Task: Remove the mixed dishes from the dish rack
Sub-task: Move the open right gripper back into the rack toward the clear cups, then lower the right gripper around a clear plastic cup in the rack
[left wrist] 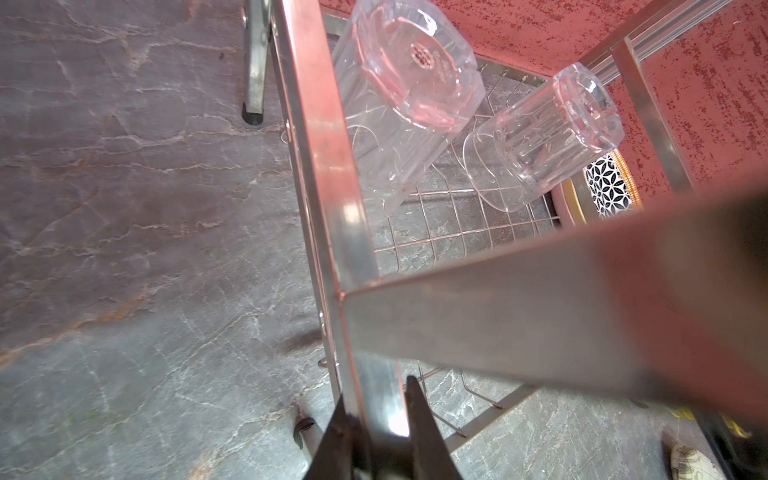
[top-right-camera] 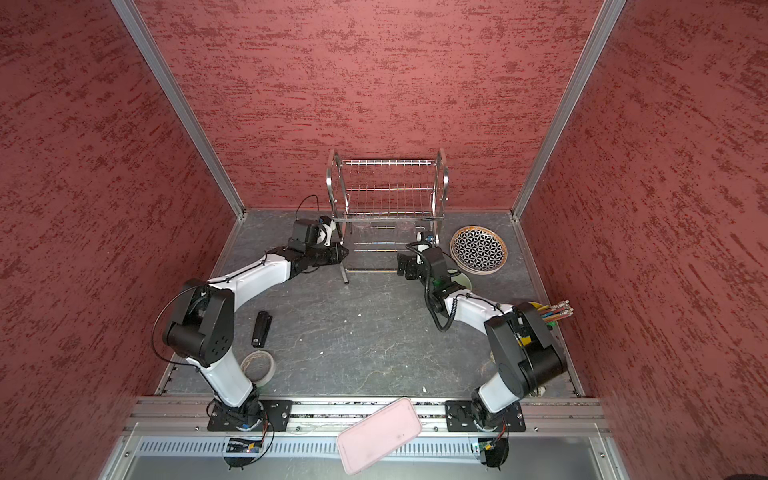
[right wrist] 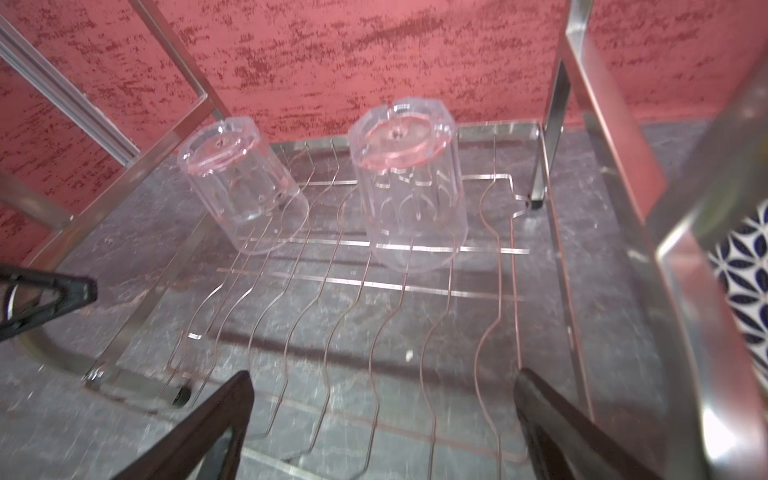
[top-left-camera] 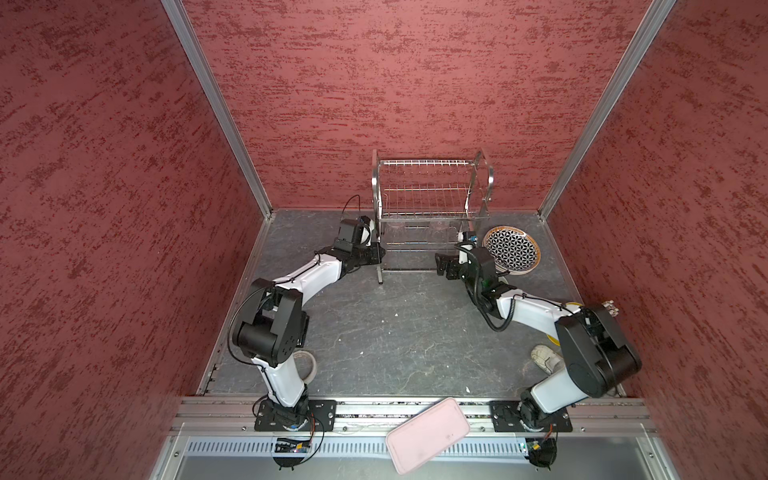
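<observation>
**One claw grips the rack, the other is wide open**

Closest of all, a pink tray (top-left-camera: pixel 428 434) lies tilted across the front rail. Just past it is the dark grey surface (top-left-camera: pixel 395 332). A roll of tape (top-right-camera: pixel 257 365) lies on it by the bottom of the left arm. A small black thing (top-right-camera: pixel 262 329) lies a little farther in. On the right, a yellow cup of sticks (top-right-camera: pixel 555 312) peeks out from behind the right arm.

Farther in are the two claws, one on each side of the dish rack (top-left-camera: pixel 432 199). The left claw (left wrist: pixel 378 436) is closed tight on the rack's shiny steel side frame at the front left. The bar sits right between its two black fingers (left wrist: pixel 422 428).

The right claw (right wrist: pixel 382 432) is open very wide, with nothing between its fingers. It sits low at the rack's front right and points in over the wires of the bottom shelf.

At the back of that bottom shelf stand two cups, both bottom up. The clear cup (right wrist: pixel 241 195) is on the left claw's side. The second clear cup (right wrist: pixel 409 187) is more to the right. They stand apart from each other and away from both claws.

Just beside the rack on the right, the black-and-white plate with a brown rim (top-left-camera: pixel 512 249) lies flat on the surface. Behind it all is the red wall (top-left-camera: pixel 415 83).
</observation>
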`<action>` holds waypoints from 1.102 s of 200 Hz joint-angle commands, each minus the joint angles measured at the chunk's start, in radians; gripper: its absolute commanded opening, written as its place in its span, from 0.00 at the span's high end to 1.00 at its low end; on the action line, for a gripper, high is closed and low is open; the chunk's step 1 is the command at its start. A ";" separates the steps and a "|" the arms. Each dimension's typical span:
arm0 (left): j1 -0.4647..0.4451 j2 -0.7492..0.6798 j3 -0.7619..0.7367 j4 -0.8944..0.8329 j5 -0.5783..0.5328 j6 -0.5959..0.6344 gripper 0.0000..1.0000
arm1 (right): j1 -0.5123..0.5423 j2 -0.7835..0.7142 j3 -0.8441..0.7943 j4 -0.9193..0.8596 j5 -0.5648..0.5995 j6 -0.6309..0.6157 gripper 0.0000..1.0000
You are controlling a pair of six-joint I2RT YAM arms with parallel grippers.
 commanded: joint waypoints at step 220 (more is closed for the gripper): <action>0.032 -0.057 0.008 0.000 0.011 -0.011 0.84 | 0.008 0.445 0.347 0.280 0.182 -0.141 0.01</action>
